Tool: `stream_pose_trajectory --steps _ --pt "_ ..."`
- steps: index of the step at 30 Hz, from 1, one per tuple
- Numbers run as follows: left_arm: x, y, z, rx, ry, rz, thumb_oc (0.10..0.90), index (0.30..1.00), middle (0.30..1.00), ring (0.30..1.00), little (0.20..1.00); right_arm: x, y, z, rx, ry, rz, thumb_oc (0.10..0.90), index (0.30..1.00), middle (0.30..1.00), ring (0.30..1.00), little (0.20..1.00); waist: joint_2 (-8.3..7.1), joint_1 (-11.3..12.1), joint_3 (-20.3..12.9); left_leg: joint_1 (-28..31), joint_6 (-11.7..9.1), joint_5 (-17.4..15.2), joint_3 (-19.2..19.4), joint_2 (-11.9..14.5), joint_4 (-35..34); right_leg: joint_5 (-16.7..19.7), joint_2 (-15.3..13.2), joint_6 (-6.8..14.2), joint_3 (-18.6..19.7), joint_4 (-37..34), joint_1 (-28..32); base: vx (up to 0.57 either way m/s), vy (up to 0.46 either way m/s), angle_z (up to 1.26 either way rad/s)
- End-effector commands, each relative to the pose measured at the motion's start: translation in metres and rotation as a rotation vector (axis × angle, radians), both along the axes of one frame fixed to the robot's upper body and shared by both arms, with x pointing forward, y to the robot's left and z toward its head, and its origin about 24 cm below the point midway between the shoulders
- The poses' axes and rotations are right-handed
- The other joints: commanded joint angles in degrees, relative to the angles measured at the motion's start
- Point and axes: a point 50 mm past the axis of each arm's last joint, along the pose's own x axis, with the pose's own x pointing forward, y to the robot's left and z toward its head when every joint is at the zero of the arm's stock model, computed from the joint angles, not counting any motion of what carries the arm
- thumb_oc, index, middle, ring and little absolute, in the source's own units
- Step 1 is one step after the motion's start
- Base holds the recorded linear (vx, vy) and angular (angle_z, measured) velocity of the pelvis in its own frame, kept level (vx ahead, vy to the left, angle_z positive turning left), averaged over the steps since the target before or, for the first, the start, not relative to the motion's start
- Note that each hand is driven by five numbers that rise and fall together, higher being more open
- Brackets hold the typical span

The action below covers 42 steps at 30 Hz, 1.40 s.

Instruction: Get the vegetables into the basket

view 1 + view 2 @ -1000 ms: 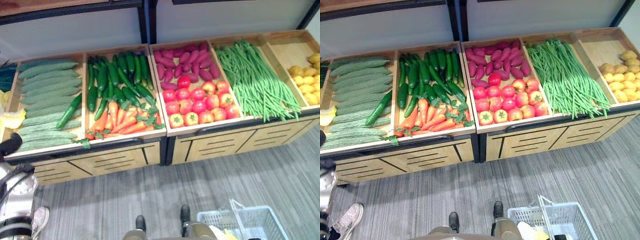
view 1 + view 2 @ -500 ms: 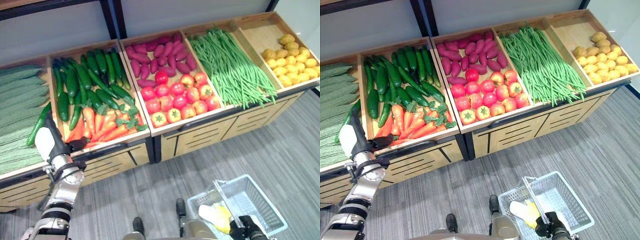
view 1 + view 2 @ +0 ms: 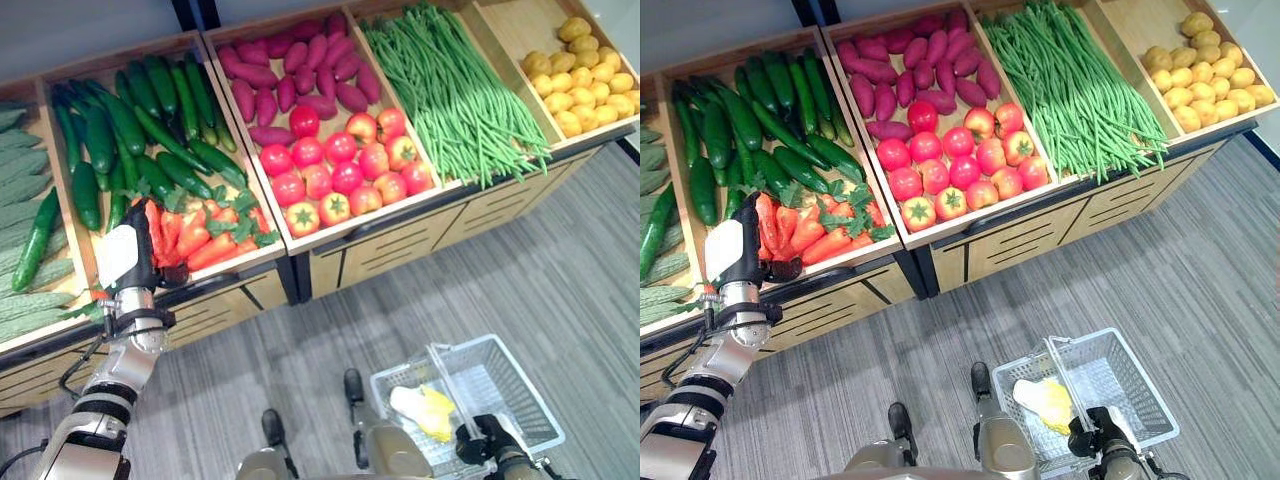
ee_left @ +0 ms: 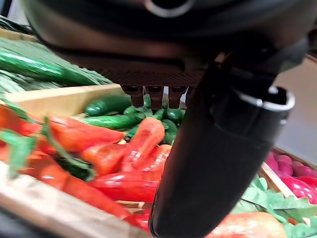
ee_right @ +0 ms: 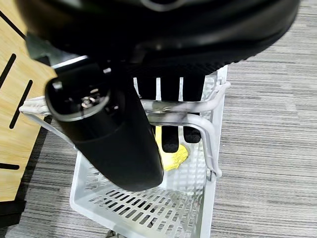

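Left hand: my left hand [image 3: 128, 255] had come up from the lower left over the last second and now hovered over the carrots [image 3: 195, 232] at the near edge of their crate; in the left wrist view its fingers [image 4: 159, 96] were straight and released, holding nothing, with the carrots [image 4: 126, 158] just past them.
Right hand: my right hand [image 3: 483, 441] had come into view at the lower right, clenched on the handle of the basket [image 3: 1150, 395]; the right wrist view showed its fingers [image 5: 171, 89] curled round that handle.
Basket: it hung over the floor on the right, well apart from the carrots, with something yellow and white [image 3: 425, 408] in it.
View: the whole picture had shifted, so I took that as the head moving, not the crates.
Meaning: I judged the reach nearly done and the grasp on a carrot not yet made.
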Motion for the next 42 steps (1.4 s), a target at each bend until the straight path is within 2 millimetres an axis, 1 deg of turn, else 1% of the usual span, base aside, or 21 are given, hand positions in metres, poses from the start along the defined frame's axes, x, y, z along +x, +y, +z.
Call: stream_pose_trajectory --steps 1,8,10,11,12,13,16,17,18,19,20,21,22,28,31,35,38,39,40,41,42 --pt "0.022 0.009 0.065 0.153 -0.191 -0.014 0.900 1.000 1.000 1.000 1.000 0.005 -0.006 0.005 -0.031 -0.028 0.052 0.400 0.300 0.300 0.300 0.300 -1.39 -0.37 -2.57 2.30 -2.85 -1.52 -2.98 0.28 0.06 -1.97 -4.00 6.33 2.98 4.57 -1.66 0.00 0.000 0.00" --pt "0.025 0.013 0.054 0.267 -0.049 -0.020 0.900 1.000 1.000 1.000 1.000 0.013 -0.007 0.008 -0.037 -0.049 0.058 0.400 0.300 0.300 0.300 0.300 -1.23 -0.32 -1.85 2.09 -2.71 -1.51 -2.92 0.10 0.06 -1.79 -3.96 6.35 3.37 4.81 -2.31 0.00 0.002 0.00" --pt "0.023 0.016 0.045 0.274 -0.001 -0.007 0.900 1.000 1.000 1.000 1.000 0.014 -0.007 0.008 -0.035 -0.051 0.056 0.400 0.300 0.300 0.300 0.300 -1.21 -0.24 -1.74 2.14 -2.67 -1.53 -2.87 0.07 0.06 -1.77 -3.95 6.35 3.48 4.93 -2.43 0.00 0.007 -0.04" --pt "0.023 0.016 0.045 0.274 -0.001 -0.007 0.900 1.000 1.000 1.000 1.000 0.014 -0.007 0.008 -0.035 -0.051 0.056 0.400 0.300 0.300 0.300 0.300 -1.21 -0.22 -1.73 2.14 -2.67 -1.53 -2.86 0.07 0.06 -1.77 -3.95 6.35 3.49 4.94 -2.45 0.00 0.008 -0.05" --pt "0.021 0.020 0.036 0.283 0.048 0.013 0.900 1.000 1.000 1.000 1.000 0.015 -0.006 0.008 -0.033 -0.055 0.058 0.400 0.300 0.300 0.300 0.300 -1.25 -0.30 -1.64 2.19 -2.66 -1.50 -2.78 0.05 0.06 -1.71 -3.87 6.32 3.61 4.94 -2.55 0.00 0.003 -0.04" --pt "0.021 0.020 0.036 0.283 0.048 0.012 0.900 1.000 1.000 1.000 1.000 0.015 -0.006 0.008 -0.034 -0.055 0.058 0.400 0.300 0.300 0.300 0.300 -1.24 -0.28 -1.65 2.19 -2.66 -1.51 -2.77 0.05 0.06 -1.71 -3.86 6.32 3.61 4.94 -2.55 -0.01 0.007 -0.05" --pt "0.020 0.025 0.025 0.325 0.134 0.038 0.900 1.000 1.000 1.000 1.000 0.016 -0.008 0.009 -0.038 -0.054 0.057 0.400 0.300 0.300 0.300 0.300 -1.29 -0.22 -1.34 2.20 -2.67 -1.48 -2.51 0.12 0.06 -1.55 -3.78 6.32 3.69 4.86 -2.67 -0.01 0.003 -0.02" --pt "0.018 0.028 0.020 0.327 0.163 0.052 0.871 0.959 0.959 0.959 0.959 0.017 -0.008 0.009 -0.039 -0.055 0.059 0.400 0.300 0.300 0.300 0.300 -1.31 -0.29 -1.28 2.15 -2.68 -1.45 -2.46 0.12 0.06 -1.50 -3.78 6.32 3.69 4.82 -2.70 -0.01 0.014 -0.03" --pt "0.019 0.031 0.017 0.350 0.207 0.074 0.859 0.942 0.942 0.942 0.942 0.018 -0.009 0.010 -0.045 -0.056 0.063 0.400 0.300 0.300 0.300 0.300 -1.31 -0.37 -1.19 2.12 -2.67 -1.46 -2.33 0.14 0.06 -1.43 -3.71 6.32 3.78 4.85 -2.87 -0.01 0.012 -0.03" --pt "0.019 0.031 0.017 0.350 0.207 0.073 0.776 0.827 0.827 0.827 0.827 0.018 -0.009 0.010 -0.045 -0.056 0.062 0.400 0.300 0.300 0.300 0.300 -1.31 -0.33 -1.17 2.12 -2.68 -1.46 -2.32 0.14 0.06 -1.43 -3.70 6.32 3.80 4.85 -2.88 -0.01 0.010 -0.04" --pt "0.020 0.033 0.015 0.369 0.242 0.086 0.635 0.629 0.629 0.629 0.629 0.018 -0.010 0.010 -0.048 -0.053 0.060 0.400 0.300 0.300 0.300 0.300 -1.23 -0.36 -1.13 2.10 -2.66 -1.41 -2.28 0.17 0.06 -1.36 -3.68 6.32 3.80 4.82 -2.91 0.00 0.002 -0.04" --pt "0.020 0.032 0.015 0.369 0.241 0.085 0.586 0.561 0.561 0.561 0.561 0.018 -0.010 0.010 -0.048 -0.053 0.059 0.400 0.300 0.300 0.300 0.300 -1.23 -0.30 -1.09 2.10 -2.66 -1.41 -2.27 0.17 0.06 -1.35 -3.68 6.32 3.80 4.81 -2.91 -0.01 0.008 -0.05" --pt "0.021 0.037 0.012 0.396 0.308 0.111 0.400 0.300 0.300 0.300 0.300 0.019 -0.011 0.011 -0.051 -0.051 0.058 0.400 0.300 0.300 0.300 0.300 -1.15 -0.30 -0.96 2.12 -2.63 -1.38 -2.24 0.18 0.06 -1.32 -3.56 6.31 3.91 4.83 -3.00 -0.01 0.007 -0.04" --pt "0.030 0.034 0.017 0.457 0.378 0.095 0.400 0.300 0.300 0.300 0.300 0.023 -0.011 0.012 -0.044 -0.054 0.059 0.400 0.300 0.300 0.300 0.300 -1.02 -0.26 -0.57 2.23 -2.64 -1.45 -2.26 0.20 0.06 -1.25 -3.62 6.35 3.85 4.74 -2.94 -0.01 0.002 -0.02" --pt "0.033 0.032 0.024 0.454 0.356 0.087 0.400 0.300 0.300 0.300 0.300 0.022 -0.010 0.011 -0.032 -0.046 0.062 0.400 0.300 0.300 0.300 0.300 -0.97 -0.18 -0.42 2.32 -2.63 -1.47 -2.28 0.16 0.06 -1.23 -3.60 6.33 3.84 4.65 -2.88 0.00 0.000 0.00" --pt "0.034 0.030 0.026 0.432 0.321 0.090 0.400 0.300 0.300 0.300 0.300 0.019 -0.009 0.009 -0.023 -0.036 0.055 0.400 0.300 0.300 0.300 0.300 -0.93 -0.11 -0.40 2.41 -2.57 -1.52 -2.37 0.09 0.06 -1.27 -3.62 6.29 3.82 4.58 -2.72 0.00 0.000 0.00" --pt "0.032 0.029 0.029 0.310 0.181 0.136 0.400 0.300 0.300 0.300 0.300 0.014 -0.006 0.006 -0.014 -0.019 0.055 0.400 0.300 0.300 0.300 0.300 -1.11 -0.05 -0.67 2.52 -2.60 -1.50 -2.32 0.09 0.06 -1.36 -3.66 6.20 3.81 4.55 -2.52 0.00 0.000 0.00" --pt "0.032 0.029 0.029 0.309 0.181 0.137 0.400 0.300 0.300 0.300 0.300 0.014 -0.006 0.006 -0.014 -0.018 0.056 0.400 0.300 0.300 0.300 0.300 -1.07 -0.11 -0.68 2.53 -2.60 -1.51 -2.32 0.10 0.06 -1.37 -3.66 6.20 3.80 4.55 -2.51 0.00 0.000 0.00" --pt "0.032 0.027 0.039 0.165 0.023 0.181 0.400 0.300 0.300 0.300 0.300 0.010 -0.005 0.005 -0.013 -0.011 0.051 0.400 0.300 0.300 0.300 0.300 -1.23 -0.04 -0.92 2.64 -2.60 -1.54 -2.37 0.12 0.06 -1.44 -3.70 6.15 3.78 4.56 -2.42 0.00 0.000 0.00" --pt "0.032 0.026 0.046 0.100 -0.067 0.196 0.400 0.300 0.300 0.300 0.300 0.009 -0.004 0.004 -0.012 -0.007 0.052 0.400 0.300 0.300 0.300 0.300 -1.33 -0.10 -1.09 2.71 -2.65 -1.60 -2.36 0.16 0.06 -1.47 -3.69 6.12 3.77 4.54 -2.36 0.00 0.000 0.00" --pt "0.031 0.026 0.045 0.099 -0.067 0.197 0.400 0.300 0.300 0.300 0.300 0.009 -0.004 0.004 -0.013 -0.006 0.054 0.400 0.300 0.300 0.300 0.300 -1.28 -0.19 -1.11 2.74 -2.65 -1.62 -2.36 0.17 0.06 -1.48 -3.69 6.13 3.76 4.54 -2.33 0.00 0.000 0.00"
